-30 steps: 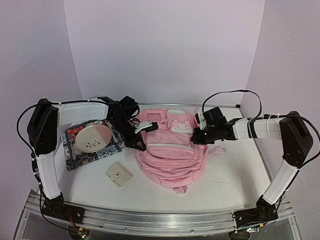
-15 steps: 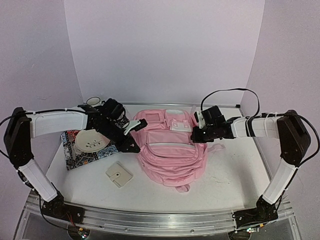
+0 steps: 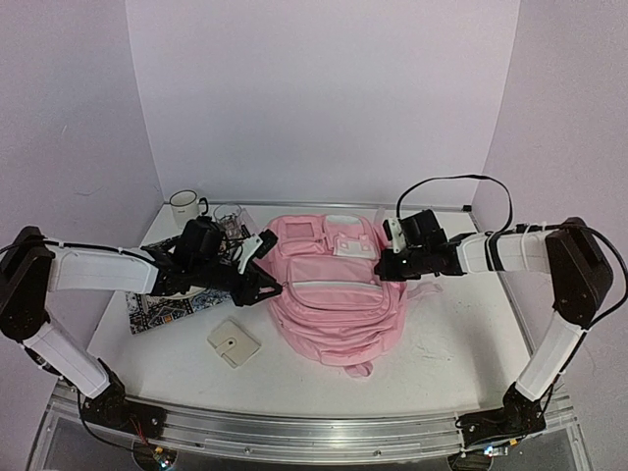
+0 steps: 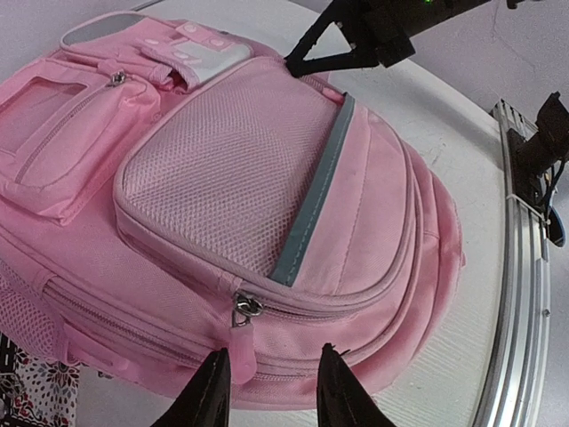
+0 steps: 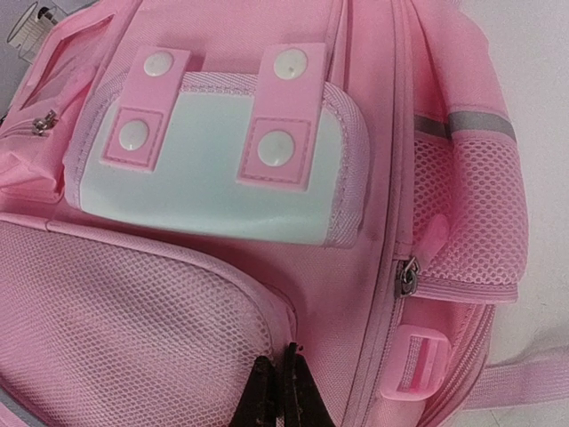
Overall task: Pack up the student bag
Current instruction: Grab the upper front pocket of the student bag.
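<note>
Shows the student bag (image 3: pixel 334 294), a large soft light-pink fabric backpack, lying front-up on the white bench (image 3: pixel 451 334) between both arms.

Marks a fresh change on the bag's left. Finds the left arm (image 3: pixel 108 270) low at the bag's left edge, still reaching over the patterned mat (image 3: pixel 157 309) left of the bag as it did a second ago. Uncovers, behind and left of the bag, a white mug (image 3: pixel 184 206) and a clear glass (image 3: pixel 228 218). Finds the left jaws parting, from nearly shut to partly spread. Finds the right jaws unchanged: pressed together, tips on the bag's upper right front, and cannot tell whether any fabric is nipped.

Suggests an approach to a zip, with the bag shut and nothing packed yet. Leaves a small square cream case (image 3: pixel 234 343) loose off the bag's lower left corner.

From the left wrist, reveals what the overhead view hides: a pink zip pull (image 4: pixel 239 356) at the edge of the grey-striped mesh front pocket (image 4: pixel 231 169). Places it between the two black fingers (image 4: pixel 209 391), close beside one, not yet pinched.

From the right wrist, adds a pale mint flap (image 5: pixel 213 187) with pink snap tabs, a side mesh pocket (image 5: pixel 471 205) and a pink buckle (image 5: pixel 413 360).

Only from overhead, gives the mug and case.
</note>
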`<state>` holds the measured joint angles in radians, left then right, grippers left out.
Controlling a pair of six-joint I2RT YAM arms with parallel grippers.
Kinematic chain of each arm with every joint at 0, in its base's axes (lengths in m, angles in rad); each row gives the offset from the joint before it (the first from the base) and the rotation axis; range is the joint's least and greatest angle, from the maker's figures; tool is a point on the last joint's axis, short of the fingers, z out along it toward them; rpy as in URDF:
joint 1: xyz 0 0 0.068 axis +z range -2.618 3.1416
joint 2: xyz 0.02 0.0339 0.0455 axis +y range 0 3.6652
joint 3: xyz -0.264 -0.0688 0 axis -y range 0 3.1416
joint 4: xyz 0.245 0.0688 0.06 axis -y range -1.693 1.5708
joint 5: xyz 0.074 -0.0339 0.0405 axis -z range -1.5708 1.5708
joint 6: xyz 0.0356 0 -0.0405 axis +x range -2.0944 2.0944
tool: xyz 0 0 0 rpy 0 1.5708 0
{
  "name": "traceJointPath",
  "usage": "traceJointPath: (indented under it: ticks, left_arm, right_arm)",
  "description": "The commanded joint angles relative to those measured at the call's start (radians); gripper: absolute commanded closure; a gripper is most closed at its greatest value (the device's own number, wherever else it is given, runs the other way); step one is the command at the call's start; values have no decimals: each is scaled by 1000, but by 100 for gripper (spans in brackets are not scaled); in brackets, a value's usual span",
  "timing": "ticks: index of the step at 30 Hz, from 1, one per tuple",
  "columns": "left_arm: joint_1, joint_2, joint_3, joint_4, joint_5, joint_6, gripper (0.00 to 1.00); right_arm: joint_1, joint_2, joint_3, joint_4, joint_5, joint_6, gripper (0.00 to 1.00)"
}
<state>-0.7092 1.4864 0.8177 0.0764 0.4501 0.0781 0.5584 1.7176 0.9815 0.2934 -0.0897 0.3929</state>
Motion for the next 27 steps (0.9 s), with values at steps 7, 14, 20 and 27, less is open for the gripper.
traceJointPath:
  ticks: [7,14,20,27]
  left_arm:
    - [-6,86,10,85,25,51,65]
    - [12,112,6,82,-34,83,65]
    - [37,117,8,79,-41,72,63]
    - [45,139,2,78,12,60,61]
  right_arm:
    - [0,-63,-29,0,-44,-10,100]
    - [0,-67,-29,0,-59,-17,100]
    - [0,-65,-31,-1,-67,-19,100]
    - [-1,-51,-44,1,-56,-17,99]
